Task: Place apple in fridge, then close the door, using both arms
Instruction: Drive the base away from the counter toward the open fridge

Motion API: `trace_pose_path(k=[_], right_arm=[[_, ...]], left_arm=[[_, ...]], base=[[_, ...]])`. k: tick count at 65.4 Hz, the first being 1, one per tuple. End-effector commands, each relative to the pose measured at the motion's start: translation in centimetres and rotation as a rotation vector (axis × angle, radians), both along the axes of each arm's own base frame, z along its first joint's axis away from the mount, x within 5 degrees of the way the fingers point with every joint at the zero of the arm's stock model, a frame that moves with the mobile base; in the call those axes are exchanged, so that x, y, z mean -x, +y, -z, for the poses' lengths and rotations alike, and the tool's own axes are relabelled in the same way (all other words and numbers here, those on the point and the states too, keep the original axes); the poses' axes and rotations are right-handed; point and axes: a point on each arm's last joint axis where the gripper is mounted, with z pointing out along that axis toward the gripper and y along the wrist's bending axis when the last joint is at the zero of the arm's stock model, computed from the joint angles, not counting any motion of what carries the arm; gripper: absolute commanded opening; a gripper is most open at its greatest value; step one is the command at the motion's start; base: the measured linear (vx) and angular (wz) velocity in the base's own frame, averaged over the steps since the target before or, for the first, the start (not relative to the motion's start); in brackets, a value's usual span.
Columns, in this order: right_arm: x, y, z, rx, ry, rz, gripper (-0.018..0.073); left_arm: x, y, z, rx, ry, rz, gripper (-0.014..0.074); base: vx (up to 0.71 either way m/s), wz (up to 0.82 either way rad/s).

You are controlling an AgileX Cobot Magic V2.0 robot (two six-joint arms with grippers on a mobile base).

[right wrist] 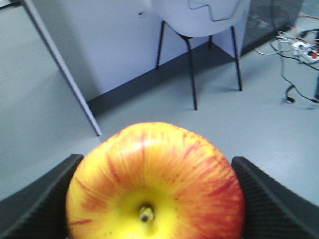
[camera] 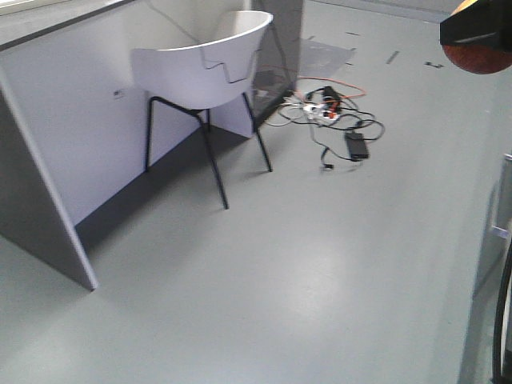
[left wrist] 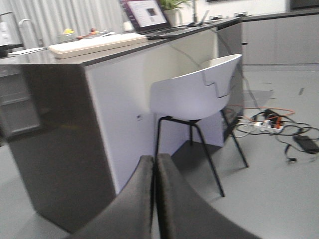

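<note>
The apple (right wrist: 155, 184), yellow with red streaks and its stem end facing the camera, fills the lower half of the right wrist view. My right gripper (right wrist: 157, 162) is shut on it, one black ribbed finger pressing each side. In the front view the apple (camera: 478, 58) shows as a dark red curve at the top right corner, under a black finger (camera: 476, 28). My left gripper (left wrist: 155, 159) is shut with nothing in it, its two dark fingers pressed together, held in the air facing a counter. The fridge and the door are out of view.
A white shell chair (camera: 210, 68) on thin black legs stands against a grey-and-white counter (camera: 48, 152). Tangled cables and a power strip (camera: 328, 108) lie on the grey floor beyond it. A grey panel (camera: 498, 224) stands at the right edge; I cannot tell what it is.
</note>
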Motion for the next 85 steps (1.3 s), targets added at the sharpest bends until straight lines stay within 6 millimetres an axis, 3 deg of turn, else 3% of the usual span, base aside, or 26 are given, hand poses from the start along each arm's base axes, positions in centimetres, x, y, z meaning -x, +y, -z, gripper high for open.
trace_pose_path(k=[1, 85], right_arm=[[1.02, 0.18, -2.33, -0.030, -0.118, 0.017, 0.0123], [1.02, 0.18, -2.33, -0.030, -0.118, 0.017, 0.0123]], left_arm=[[0.19, -0.25, -1.22, 0.001, -0.091, 0.028, -0.0007], [0.19, -0.25, -1.22, 0.001, -0.091, 0.028, -0.0007]], base=[[-0.04, 0.49], [-0.01, 0.42]])
